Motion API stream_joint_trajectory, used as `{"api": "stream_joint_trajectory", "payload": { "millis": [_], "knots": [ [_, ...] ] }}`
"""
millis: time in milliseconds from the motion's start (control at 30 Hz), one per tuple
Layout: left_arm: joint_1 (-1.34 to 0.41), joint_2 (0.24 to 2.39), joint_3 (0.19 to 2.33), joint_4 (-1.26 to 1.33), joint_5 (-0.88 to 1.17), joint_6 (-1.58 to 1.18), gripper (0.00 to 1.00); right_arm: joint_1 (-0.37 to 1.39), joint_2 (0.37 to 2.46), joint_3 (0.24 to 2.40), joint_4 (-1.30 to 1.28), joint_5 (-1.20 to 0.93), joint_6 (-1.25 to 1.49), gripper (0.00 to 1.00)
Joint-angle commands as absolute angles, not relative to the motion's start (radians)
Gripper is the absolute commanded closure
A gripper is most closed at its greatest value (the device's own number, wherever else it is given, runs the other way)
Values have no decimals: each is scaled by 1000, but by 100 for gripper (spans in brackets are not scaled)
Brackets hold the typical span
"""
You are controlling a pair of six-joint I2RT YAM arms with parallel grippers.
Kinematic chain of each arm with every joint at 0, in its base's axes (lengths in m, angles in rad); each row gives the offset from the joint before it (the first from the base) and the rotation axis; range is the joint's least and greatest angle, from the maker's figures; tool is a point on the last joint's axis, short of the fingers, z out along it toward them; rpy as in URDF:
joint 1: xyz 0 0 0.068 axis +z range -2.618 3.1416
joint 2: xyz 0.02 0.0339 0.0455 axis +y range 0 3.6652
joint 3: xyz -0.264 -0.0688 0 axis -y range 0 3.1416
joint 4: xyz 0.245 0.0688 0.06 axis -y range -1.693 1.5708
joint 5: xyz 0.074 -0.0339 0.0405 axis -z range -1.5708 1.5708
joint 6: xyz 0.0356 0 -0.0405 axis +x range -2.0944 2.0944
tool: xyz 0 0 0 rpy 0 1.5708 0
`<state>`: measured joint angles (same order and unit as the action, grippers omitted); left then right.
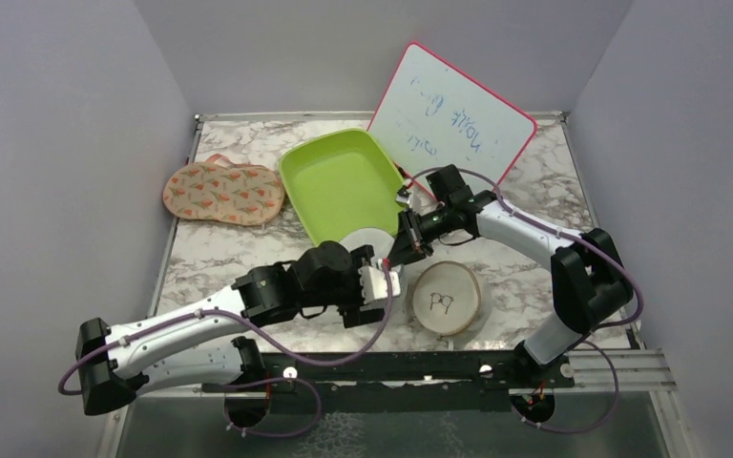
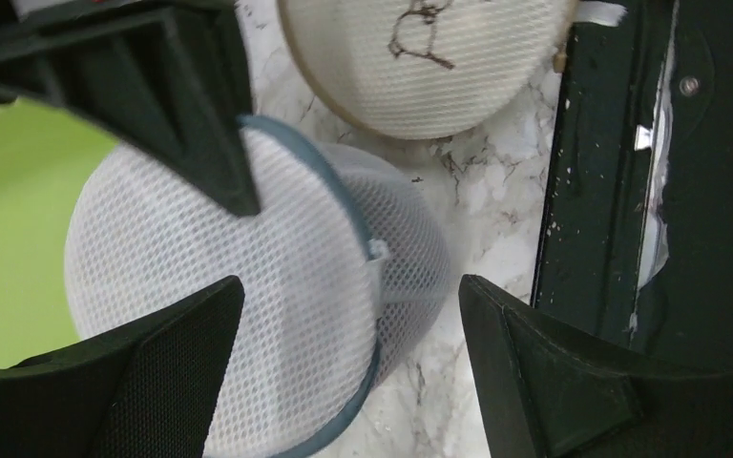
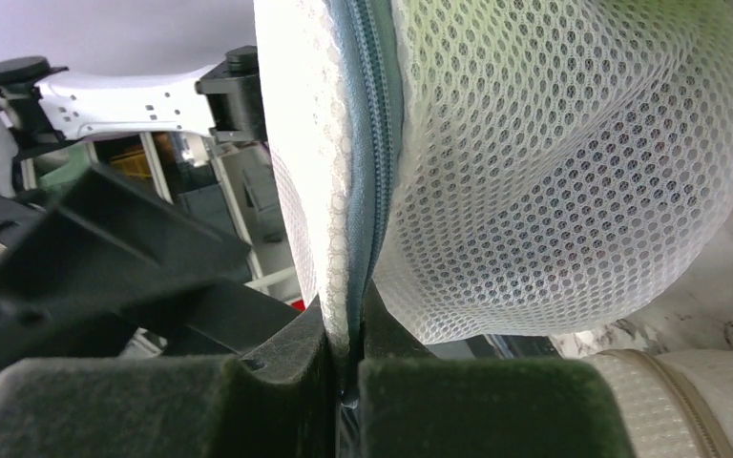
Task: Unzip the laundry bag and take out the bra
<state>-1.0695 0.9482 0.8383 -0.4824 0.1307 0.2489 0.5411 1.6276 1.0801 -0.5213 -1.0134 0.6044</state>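
laundry bag [image 2: 277, 286], one; tools [image 2: 348, 286], two (right tool [image 3: 348, 358] tight on its rim)

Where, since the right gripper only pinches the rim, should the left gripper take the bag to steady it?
Probably the rim beside its pale tab, coming from the near side. The bag sits with its round top up with the right gripper shut on the rim, so the rim forms a thin ridge between the fingers of the open left gripper; the mesh dome would likely cave.
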Motion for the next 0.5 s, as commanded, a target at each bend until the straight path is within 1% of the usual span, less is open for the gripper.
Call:
{"api": "stream_joint_trajectory", "payload": {
  "millis": [0, 100, 133, 233, 333, 467],
  "knots": [
    [-1189, 936, 772, -311, 1, 521, 23, 540, 1618, 1107, -457, -1101, 678, 99],
    [-1256, 927, 703, -275, -124, 581, 40, 540, 1597, 1103, -455, -1089, 685, 99],
    [-1276, 928, 685, -267, -160, 592, 43, 539, 1594, 1097, -450, -1094, 686, 99],
    [-1330, 931, 645, -227, -263, 621, 45, 541, 1594, 1075, -429, -1115, 700, 99],
    [-1354, 917, 630, -195, -330, 648, 51, 540, 1590, 1065, -425, -1120, 696, 99],
    [-1361, 883, 598, -154, -407, 703, 51, 540, 1580, 1066, -445, -1132, 680, 99]
  ]
}}
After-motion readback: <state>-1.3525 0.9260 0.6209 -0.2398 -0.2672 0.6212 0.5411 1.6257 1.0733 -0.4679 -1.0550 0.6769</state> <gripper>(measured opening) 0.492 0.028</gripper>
